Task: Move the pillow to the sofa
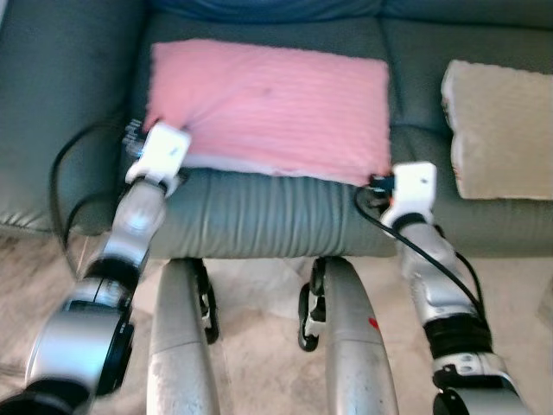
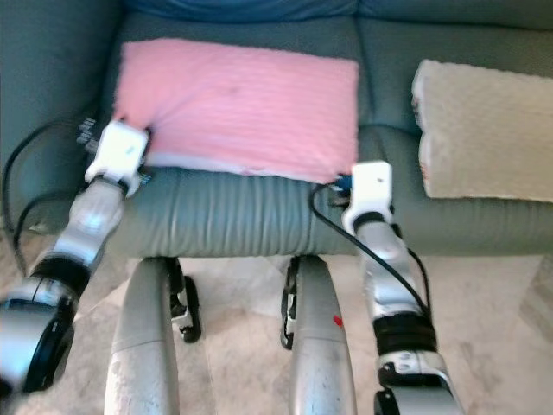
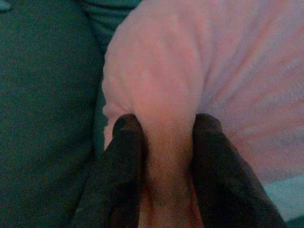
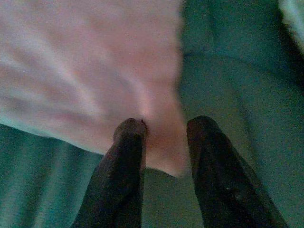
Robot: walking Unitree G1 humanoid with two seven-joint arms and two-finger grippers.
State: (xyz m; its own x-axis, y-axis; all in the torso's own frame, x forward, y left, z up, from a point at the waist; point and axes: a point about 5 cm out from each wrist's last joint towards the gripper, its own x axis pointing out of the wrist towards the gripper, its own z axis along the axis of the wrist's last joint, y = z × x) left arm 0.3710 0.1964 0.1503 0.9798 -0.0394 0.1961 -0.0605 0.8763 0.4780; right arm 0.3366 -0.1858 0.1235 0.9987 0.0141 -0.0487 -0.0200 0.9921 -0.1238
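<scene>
Pillow (image 1: 268,108) lay flat on sofa (image 1: 259,216) seat cushion, near front edge, pink, spanning most of cushion. Left gripper (image 3: 166,142) clenched on pillow's front left corner, fabric bunched between fingers. Right gripper (image 4: 164,137) at front right corner, fingers straddling corner, grip looked loose. Beige cushion (image 1: 497,130) on neighbouring seat, apart. Step judged: placement, nearly done. Next: release both corners, draw arms back without dragging pillow off edge.

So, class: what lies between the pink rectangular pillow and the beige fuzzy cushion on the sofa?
Bare grey-green sofa seat, seen from the head views; pink rectangular pillow and beige fuzzy cushion lie apart.
</scene>
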